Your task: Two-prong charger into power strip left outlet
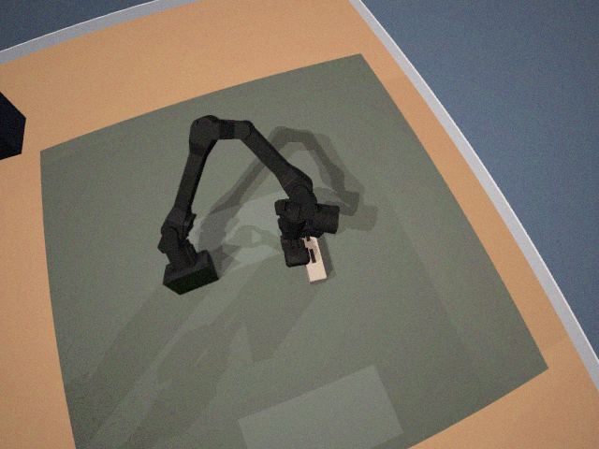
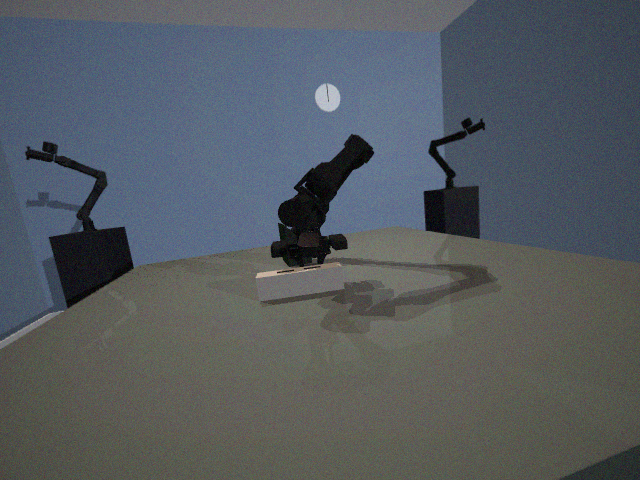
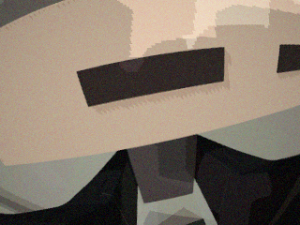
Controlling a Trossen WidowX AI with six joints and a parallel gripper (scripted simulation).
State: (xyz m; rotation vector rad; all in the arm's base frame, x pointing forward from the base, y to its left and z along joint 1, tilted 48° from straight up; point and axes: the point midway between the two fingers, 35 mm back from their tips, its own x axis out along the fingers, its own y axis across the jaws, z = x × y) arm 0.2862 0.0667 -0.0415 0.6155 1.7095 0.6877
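Observation:
The power strip [image 1: 317, 273] [image 2: 299, 287] [image 3: 42, 112] is a long pale block on the mat. Its top has two dark outlet recesses; in the wrist view one recess [image 3: 155, 76] shows whole and another recess [image 3: 289, 58] is cut by the right edge. My gripper [image 2: 313, 259] [image 3: 157, 141] is shut on the charger [image 3: 164, 171], a dark grey block. In the wrist view the charger lies just below the strip's near edge, beside the whole recess and not over it. Its front end and prongs are hidden. In the top view the arm hides the charger and fingertips.
The green mat [image 1: 411, 313] lies on an orange-brown table [image 1: 290, 43]. A paler rectangle [image 1: 324, 411] shows on the mat. Two other arms on dark pedestals [image 2: 93, 263] [image 2: 462, 211] stand in the background. Arm shadows fall around the strip.

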